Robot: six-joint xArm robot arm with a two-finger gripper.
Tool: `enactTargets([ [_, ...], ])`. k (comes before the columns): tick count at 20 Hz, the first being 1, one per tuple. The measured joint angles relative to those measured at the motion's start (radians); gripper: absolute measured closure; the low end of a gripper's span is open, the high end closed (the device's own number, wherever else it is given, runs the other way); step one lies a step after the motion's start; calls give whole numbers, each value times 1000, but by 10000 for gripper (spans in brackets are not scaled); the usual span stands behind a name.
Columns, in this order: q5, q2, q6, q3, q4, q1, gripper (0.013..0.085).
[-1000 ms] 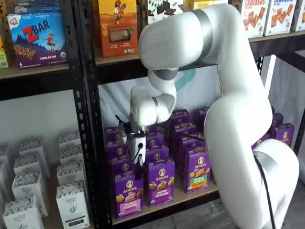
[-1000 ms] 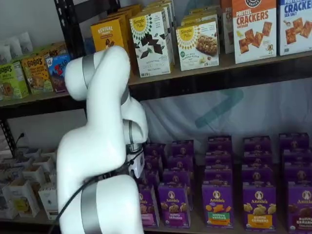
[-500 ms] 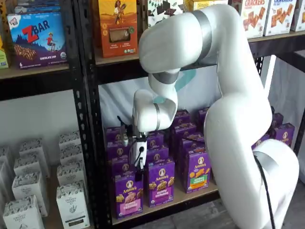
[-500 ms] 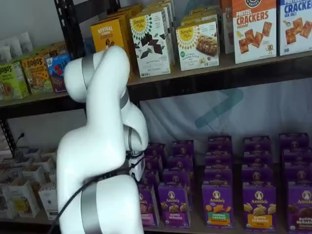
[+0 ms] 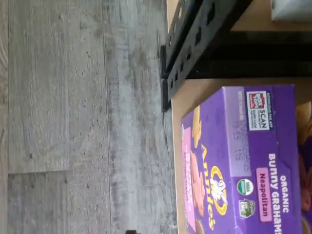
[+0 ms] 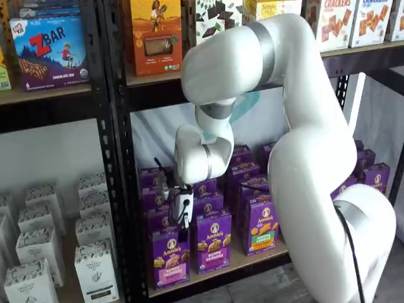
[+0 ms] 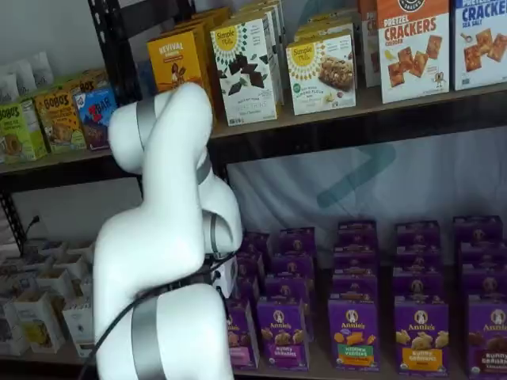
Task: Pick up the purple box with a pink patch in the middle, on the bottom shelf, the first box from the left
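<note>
The purple box stands upright at the front left of the bottom shelf, with a pink patch on its lower front. Its right part also shows in a shelf view beside the arm. The wrist view shows its top and front from above, with the words Bunny Grahams Neapolitan, close to the shelf's tan board. My gripper hangs just above the box's top. Its black fingers are open with no box in them.
More purple boxes stand to the right: one with a purple patch, one with a green-and-orange patch, and rows behind. A black perforated post stands left of the box. White cartons fill the neighbouring rack. Grey floor lies below.
The gripper has come down and a little to the right, closer to the top of the purple box. The boxes have not moved.
</note>
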Motion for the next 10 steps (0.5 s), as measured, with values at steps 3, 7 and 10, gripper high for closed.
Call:
enactTargets([
  [3, -1, 27, 3, -21, -7, -3, 130],
  [7, -13, 59, -24, -48, 18, -5, 130],
  [10, -18, 81, -37, -71, 32, -6, 130],
])
